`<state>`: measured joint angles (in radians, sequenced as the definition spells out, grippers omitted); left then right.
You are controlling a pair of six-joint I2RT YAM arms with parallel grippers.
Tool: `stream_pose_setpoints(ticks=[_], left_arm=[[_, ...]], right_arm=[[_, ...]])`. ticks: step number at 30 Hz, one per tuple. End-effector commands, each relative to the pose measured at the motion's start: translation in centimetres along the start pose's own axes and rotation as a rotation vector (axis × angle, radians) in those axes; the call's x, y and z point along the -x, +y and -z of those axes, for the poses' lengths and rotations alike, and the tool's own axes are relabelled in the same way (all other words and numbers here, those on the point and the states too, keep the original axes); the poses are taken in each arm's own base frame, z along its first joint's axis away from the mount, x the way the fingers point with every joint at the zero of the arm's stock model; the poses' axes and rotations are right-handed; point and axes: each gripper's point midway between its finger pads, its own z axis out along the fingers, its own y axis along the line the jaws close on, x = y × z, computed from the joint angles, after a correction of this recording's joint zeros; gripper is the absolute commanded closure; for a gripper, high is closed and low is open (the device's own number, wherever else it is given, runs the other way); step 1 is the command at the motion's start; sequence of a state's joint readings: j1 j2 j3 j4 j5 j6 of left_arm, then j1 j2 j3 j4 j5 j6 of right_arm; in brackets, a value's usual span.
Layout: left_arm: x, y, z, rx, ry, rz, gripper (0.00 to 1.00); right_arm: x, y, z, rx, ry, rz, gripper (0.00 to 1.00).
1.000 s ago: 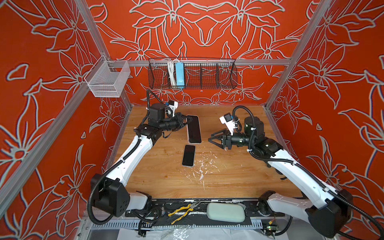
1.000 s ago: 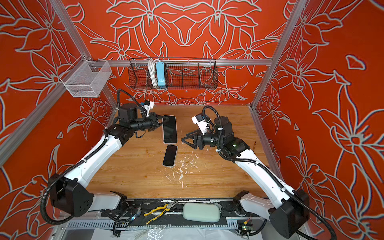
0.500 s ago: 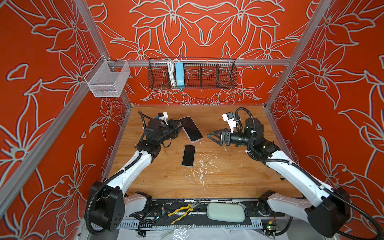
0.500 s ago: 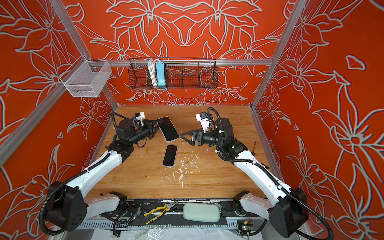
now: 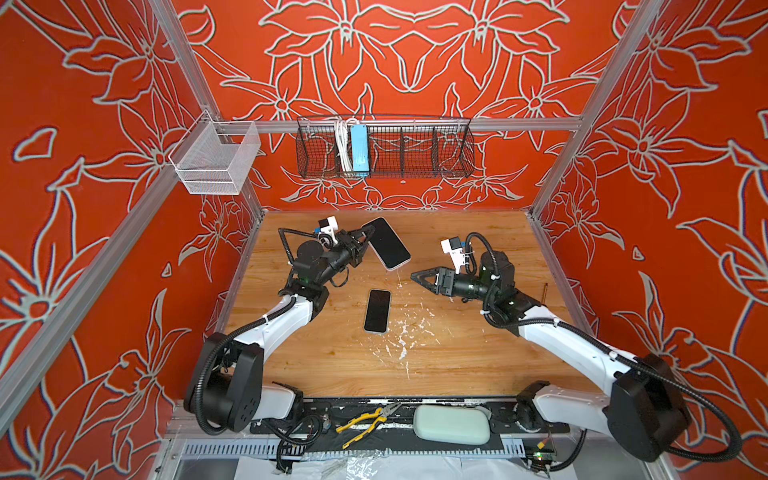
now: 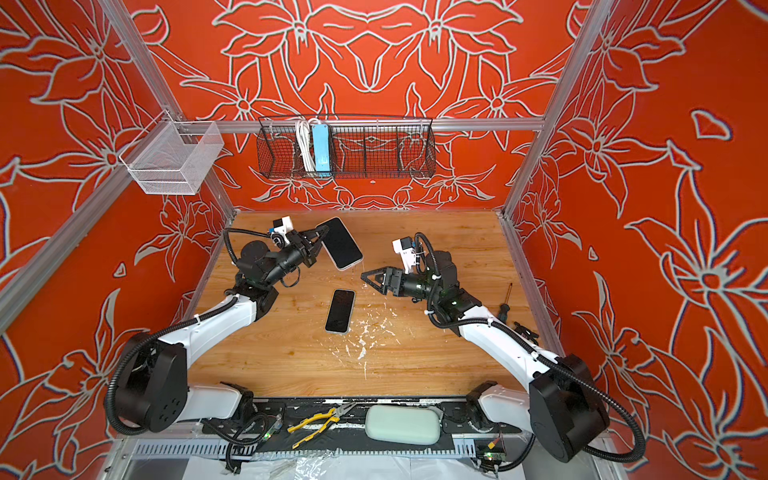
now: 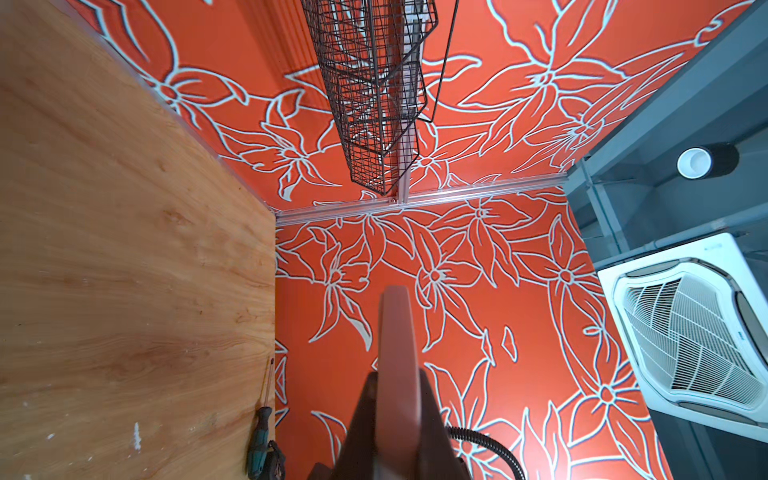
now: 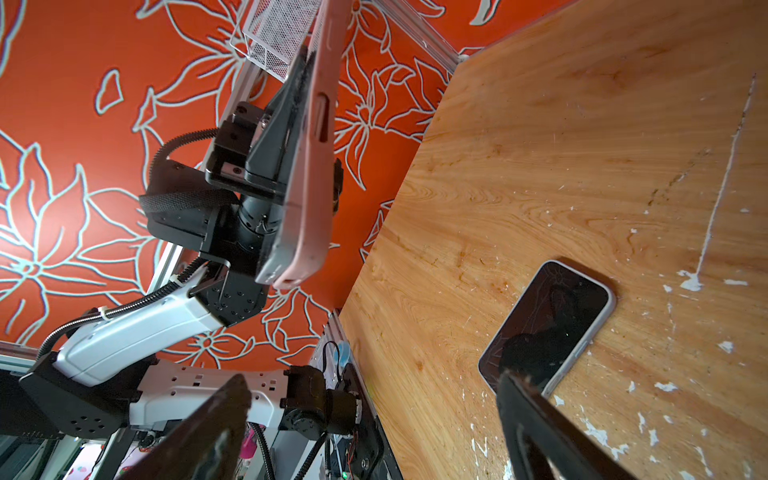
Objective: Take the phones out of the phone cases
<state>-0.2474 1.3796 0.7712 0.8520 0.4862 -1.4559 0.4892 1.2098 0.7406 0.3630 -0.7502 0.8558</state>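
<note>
Entry: phone (image 5: 377, 311), bare and silver-edged, laid flat, screen up, on the table (image 5: 457, 353) well in front of the wire basket (image 5: 384, 151), touched by neither gripper. The pink phone case (image 5: 388, 248) is held clear of the table between basket and phone, pinched at one long edge by the left gripper (image 5: 363, 243). The right gripper (image 5: 415, 276) is held spread and empty in front of the basket's right end. Risks, as judged: the soft case may be flexed out of so narrow a pinch and dropped onto the phone; the thin phone, if gripped next, may be pushed or scraped along the table, its screen being lined as if cracked. Orientation: the phone's long axis is run from the basket side toward the arm bases, slightly slanted; its top end cannot be told. The case's long axis is set diagonally, dark face upward; whether lining or a second screen is shown cannot be told.
</note>
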Motion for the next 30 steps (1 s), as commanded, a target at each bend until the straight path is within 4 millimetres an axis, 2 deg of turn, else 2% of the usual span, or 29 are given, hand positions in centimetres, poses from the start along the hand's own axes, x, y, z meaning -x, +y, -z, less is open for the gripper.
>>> stream_pose_setpoints(ticks=[1, 15, 30], left_arm=[[0.0, -4.2, 0.1, -0.149, 0.017, -0.034, 1.00], [-0.4, -4.1, 0.2, -0.145, 0.022, -0.020, 1.00], [-0.6, -4.4, 0.3, -0.153, 0.021, -0.030, 1.00]], right_arm=[[1.4, 1.5, 0.0, 0.047, -0.066, 0.023, 0.05], [2.3, 1.8, -2.3, 0.086, -0.084, 0.024, 0.06], [2.8, 2.4, -2.8, 0.102, -0.082, 0.045, 0.06]])
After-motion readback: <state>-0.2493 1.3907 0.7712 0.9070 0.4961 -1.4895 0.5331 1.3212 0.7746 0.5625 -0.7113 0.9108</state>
